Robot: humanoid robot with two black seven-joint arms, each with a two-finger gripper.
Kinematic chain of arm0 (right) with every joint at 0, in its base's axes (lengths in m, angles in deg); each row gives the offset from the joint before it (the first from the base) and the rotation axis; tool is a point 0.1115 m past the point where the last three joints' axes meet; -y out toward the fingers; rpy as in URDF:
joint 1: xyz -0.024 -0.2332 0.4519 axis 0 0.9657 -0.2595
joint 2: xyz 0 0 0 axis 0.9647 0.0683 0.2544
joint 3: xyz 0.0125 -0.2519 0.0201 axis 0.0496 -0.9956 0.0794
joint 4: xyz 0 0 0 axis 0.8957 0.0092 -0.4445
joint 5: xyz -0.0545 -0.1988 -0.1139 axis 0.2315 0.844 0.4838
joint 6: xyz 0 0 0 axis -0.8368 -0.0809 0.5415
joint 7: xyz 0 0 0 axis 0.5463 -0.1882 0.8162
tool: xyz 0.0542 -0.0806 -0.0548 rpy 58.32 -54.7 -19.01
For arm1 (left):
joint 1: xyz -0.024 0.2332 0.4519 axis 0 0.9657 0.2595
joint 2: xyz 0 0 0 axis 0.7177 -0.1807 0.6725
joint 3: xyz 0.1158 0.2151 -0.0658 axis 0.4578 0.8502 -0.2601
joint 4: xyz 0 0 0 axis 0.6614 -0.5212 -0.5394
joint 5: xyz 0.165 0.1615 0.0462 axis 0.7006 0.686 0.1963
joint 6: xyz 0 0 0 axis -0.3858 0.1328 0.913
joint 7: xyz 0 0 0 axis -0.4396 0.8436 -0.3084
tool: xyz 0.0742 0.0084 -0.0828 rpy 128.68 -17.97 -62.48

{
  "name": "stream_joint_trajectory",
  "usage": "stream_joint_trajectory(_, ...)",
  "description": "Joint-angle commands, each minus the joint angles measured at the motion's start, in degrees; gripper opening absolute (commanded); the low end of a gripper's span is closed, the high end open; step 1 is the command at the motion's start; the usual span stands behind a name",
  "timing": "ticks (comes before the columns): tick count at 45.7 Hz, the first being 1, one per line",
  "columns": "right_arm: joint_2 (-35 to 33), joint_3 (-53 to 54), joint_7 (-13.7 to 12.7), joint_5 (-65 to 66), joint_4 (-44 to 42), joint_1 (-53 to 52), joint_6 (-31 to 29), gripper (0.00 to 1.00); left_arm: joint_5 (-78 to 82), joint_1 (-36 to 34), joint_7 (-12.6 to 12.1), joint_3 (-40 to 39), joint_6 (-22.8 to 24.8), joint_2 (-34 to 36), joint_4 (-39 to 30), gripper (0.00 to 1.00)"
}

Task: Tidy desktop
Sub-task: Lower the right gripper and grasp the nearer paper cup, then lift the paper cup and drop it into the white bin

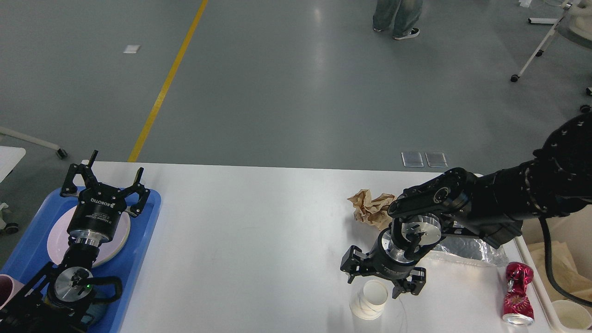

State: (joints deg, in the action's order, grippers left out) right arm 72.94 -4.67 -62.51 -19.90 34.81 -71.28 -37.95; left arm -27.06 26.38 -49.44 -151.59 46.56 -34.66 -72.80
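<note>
One head view looks forward and down over the desktop (259, 222).

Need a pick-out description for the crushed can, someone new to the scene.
Start at the large white rectangular desktop and go to its near right corner, past the right claw. The crushed shiny red metal can lies there alone, near the table's right edge; the white paper cup and crumpled brown paper aren't metallic.

smooth white desktop (259, 231), crumpled brown paper (370, 206)

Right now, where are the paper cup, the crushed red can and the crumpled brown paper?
paper cup (370, 300): head view, on its side wall.
crushed red can (518, 292): head view, mid-body.
crumpled brown paper (367, 206): head view, centre of wad.
</note>
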Motion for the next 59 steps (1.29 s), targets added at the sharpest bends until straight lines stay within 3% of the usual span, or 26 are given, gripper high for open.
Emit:
stream_joint_trajectory(1,0.05,0.06,0.01,-0.01,0.09,0.24,0.0,0.99,0.0,0.0,0.01,0.0,0.03,0.0,-0.07,0.96)
stream_joint_trajectory(19,0.41,-0.03,0.1,0.16,-0.08,3.58,4.39,0.98,0.0,0.0,0.01,0.0,0.03,0.0,-0.07,0.96)
stream_joint_trajectory(25,0.76,-0.29,0.1,0.16,-0.26,5.43,8.26,0.98,0.0,0.0,0.01,0.0,0.03,0.0,0.02,0.96)
stream_joint_trajectory(29,1.37,-0.29,0.18,0.16,-0.78,5.96,8.52,0.91,0.0,0.0,0.01,0.0,-0.06,0.0,0.02,0.96)
stream_joint_trajectory(37,1.46,-0.21,0.1,0.16,-1.22,6.4,8.52,0.89,0.0,0.0,0.01,0.0,0.03,0.0,0.02,0.96)
stream_joint_trajectory(39,1.46,-0.29,0.1,0.07,-1.22,6.4,8.52,0.84,0.0,0.0,0.01,0.0,0.03,0.0,-0.07,0.96)
stream_joint_trajectory(45,1.46,-0.21,0.1,0.07,-1.22,6.22,8.0,0.58,0.0,0.0,0.01,0.0,-0.06,0.0,0.02,0.96)
stream_joint_trajectory(51,1.37,-0.03,0.27,0.07,-1.05,5.96,7.82,0.46,0.0,0.0,-0.07,0.0,0.03,0.0,0.02,0.96)
stream_joint_trajectory(57,1.2,-0.03,0.27,-0.19,-0.61,5.61,7.03,0.08,0.0,0.0,0.01,0.0,0.03,0.0,0.02,0.96)
stream_joint_trajectory(59,1.11,-0.12,0.27,-0.45,-0.52,5.43,6.33,0.02,0.0,0.0,0.01,0.0,0.03,0.0,0.02,0.96)
